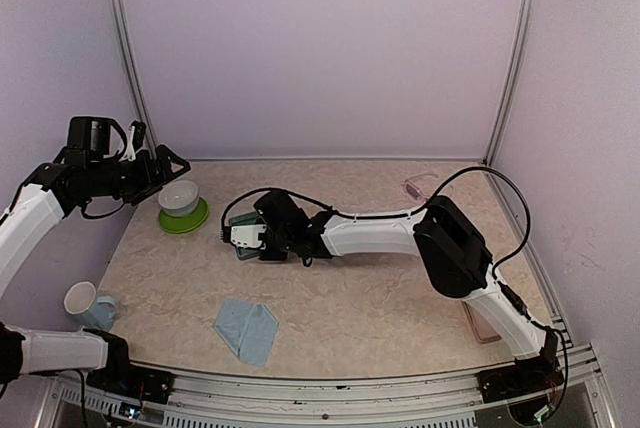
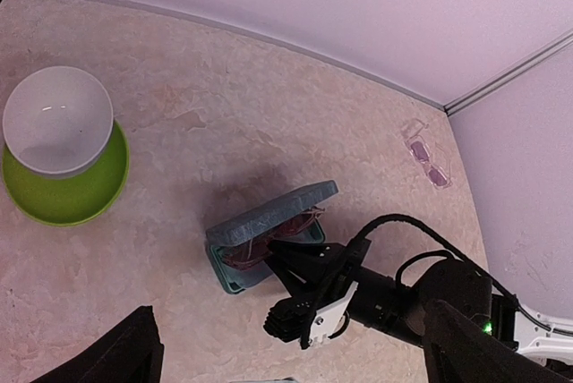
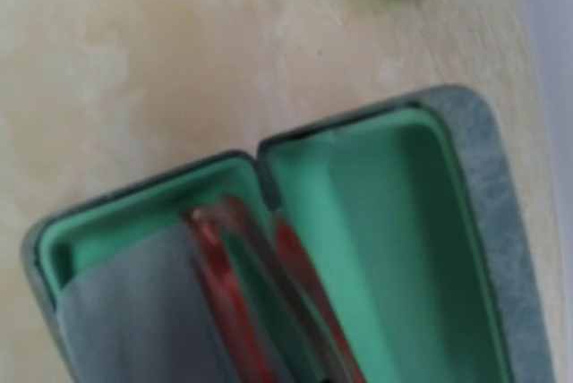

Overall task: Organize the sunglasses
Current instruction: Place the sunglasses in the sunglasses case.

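**A:** From above, where is the right gripper (image 1: pixel 240 240)?

**B:** It is stretched across to left of centre, over the blue-grey case (image 1: pixel 243 256). Its body hides what lies inside. I cannot tell whether its jaws are parted or pressed together. The left gripper (image 1: pixel 160 166) hangs raised at the far left, by the bowl (image 1: pixel 180 195), jaws spread and holding nothing.

**A:** And the other sunglasses?

**B:** The clear-framed pair (image 1: pixel 420 186) lies on the table by the far right corner, well apart from both grippers. Its long axis runs at an angle to the back wall. That is the right arm's side, and the left arm would have to cross the whole table. The pink case (image 1: pixel 478 326) sits near right, partly under that arm.

**A:** Left wrist view?

**B:** Its own fingers (image 2: pixel 134 352) stand wide at the lower corners. The case lid (image 2: pixel 273 211) is tilted up, and the red-framed pair (image 2: pixel 260 249) lies in the tray beneath it. The right gripper's tips are at the tray's edge, on the side away from the lid. Whether they touch it I can't say.

**A:** Right wrist?

**B:** It is close and blurred, and no fingers show. The red frames run along the tray's length. The lid half beside them is empty.

**A:** So, the move?

**B:** My guess is that the red pair is stowed and the lid wants shutting. After that the right arm must swing back, far and right, for the clear pair.
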Available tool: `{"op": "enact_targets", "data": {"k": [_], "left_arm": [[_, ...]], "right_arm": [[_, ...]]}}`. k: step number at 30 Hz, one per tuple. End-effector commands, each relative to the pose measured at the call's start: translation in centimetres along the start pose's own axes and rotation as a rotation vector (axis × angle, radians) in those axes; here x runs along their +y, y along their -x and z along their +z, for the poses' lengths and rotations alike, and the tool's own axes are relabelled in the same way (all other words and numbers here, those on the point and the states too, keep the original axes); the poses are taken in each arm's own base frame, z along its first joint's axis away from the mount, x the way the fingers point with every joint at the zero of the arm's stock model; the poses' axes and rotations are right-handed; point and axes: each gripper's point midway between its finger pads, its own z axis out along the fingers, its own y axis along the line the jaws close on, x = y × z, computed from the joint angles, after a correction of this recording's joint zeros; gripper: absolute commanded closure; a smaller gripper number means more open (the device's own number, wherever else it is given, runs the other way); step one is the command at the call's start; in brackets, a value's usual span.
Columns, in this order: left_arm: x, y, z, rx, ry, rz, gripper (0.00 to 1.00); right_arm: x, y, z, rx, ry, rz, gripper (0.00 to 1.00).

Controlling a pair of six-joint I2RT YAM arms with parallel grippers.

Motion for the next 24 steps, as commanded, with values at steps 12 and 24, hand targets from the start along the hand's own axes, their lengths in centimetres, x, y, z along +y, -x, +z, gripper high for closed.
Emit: {"op": "enact_targets", "data": {"k": [12, 24], "left_arm": [[-0.5, 0.7, -0.4, -0.027, -0.020, 0.016, 0.01], [-0.8, 0.9, -0.5, -0.035, -0.033, 0.014, 0.01]], "right_arm": [[-0.1, 2.1, -2.3, -0.027, -0.007, 0.036, 0.78], [-1.5, 4.1, -5.6, -0.117, 0.017, 0.208, 0.77]]}}
